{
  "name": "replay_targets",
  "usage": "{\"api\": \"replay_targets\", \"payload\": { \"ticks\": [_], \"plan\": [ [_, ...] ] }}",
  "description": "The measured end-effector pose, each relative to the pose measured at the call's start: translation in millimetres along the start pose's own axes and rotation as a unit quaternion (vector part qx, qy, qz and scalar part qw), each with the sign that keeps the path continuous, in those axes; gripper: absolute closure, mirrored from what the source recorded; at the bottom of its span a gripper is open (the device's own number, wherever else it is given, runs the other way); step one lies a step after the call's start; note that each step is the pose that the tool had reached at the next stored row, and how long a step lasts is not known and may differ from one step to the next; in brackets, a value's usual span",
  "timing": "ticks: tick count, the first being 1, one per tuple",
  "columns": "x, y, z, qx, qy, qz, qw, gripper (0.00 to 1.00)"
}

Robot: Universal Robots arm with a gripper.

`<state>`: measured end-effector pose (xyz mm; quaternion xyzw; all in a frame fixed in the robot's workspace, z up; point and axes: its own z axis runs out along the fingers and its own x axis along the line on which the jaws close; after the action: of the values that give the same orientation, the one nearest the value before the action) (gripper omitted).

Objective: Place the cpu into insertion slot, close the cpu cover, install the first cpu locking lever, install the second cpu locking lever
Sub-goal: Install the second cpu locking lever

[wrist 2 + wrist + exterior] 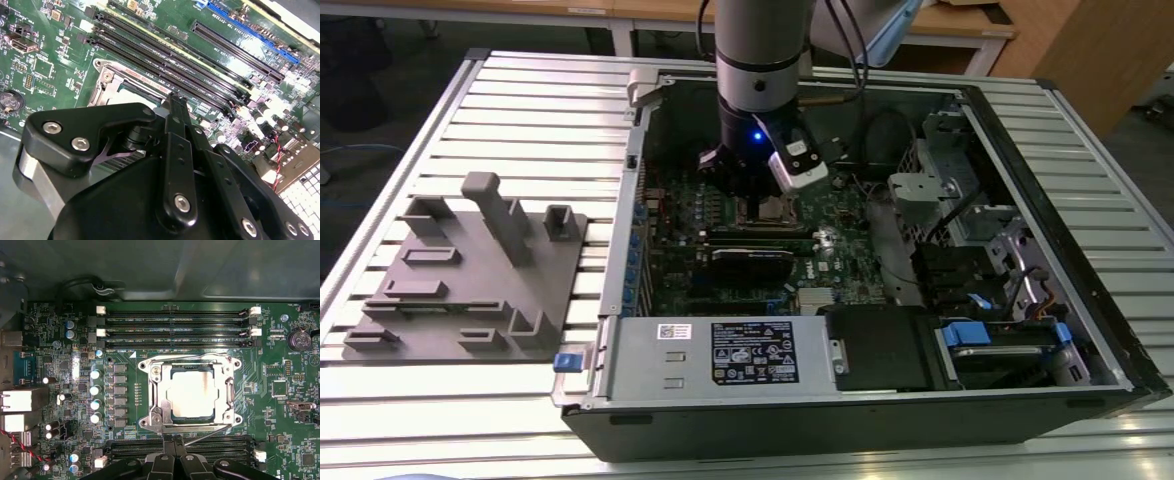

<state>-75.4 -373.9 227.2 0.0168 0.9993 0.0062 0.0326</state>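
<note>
Insertion slot (131, 89) half behind gripper (172, 100)

An open black computer case (1067, 240) lies on a slatted metal surface (534, 110). Inside it, a green motherboard (60, 365) carries long black memory slots (175, 322) with white end clips and a row of silver capacitors (95, 396). Towards the exterior view's left, beside the case, a grey moulded fixture (467, 280) with upright posts rests on the slats. A labelled silver power supply (720, 355) sits at the case's near edge.

Arm upright, tool (750, 190) pointing down, fingers seemingly together.
</note>
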Motion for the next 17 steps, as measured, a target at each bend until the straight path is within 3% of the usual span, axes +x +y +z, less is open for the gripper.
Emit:
{"api": "replay_targets", "payload": {
  "ticks": [17],
  "plan": [
    [3.0, -0.2, 4.6, 0.0000, 0.0000, 0.000, 1.00000, 0.90]
  ]
}}
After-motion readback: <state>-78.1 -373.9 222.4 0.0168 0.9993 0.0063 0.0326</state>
